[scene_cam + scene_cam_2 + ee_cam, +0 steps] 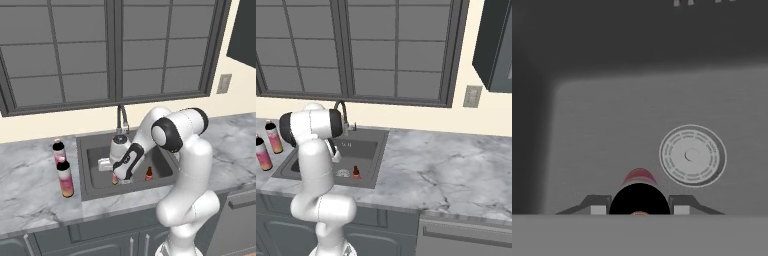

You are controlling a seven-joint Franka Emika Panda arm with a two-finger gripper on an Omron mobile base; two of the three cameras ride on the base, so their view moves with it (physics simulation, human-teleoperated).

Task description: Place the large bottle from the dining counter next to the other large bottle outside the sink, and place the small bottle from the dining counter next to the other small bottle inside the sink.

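At centre frame the white arm bends down into the sink (90, 170), its hand (116, 178) low over the basin with a small bottle's reddish base showing just beneath it. Another small bottle (149, 173) stands to the right inside the basin. At left, two large bottles (65, 179) stand close together on the marble worktop (30, 185).

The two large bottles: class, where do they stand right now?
In the left base view, the two large bottles stand side by side on the marble counter, left of the sink and outside it.
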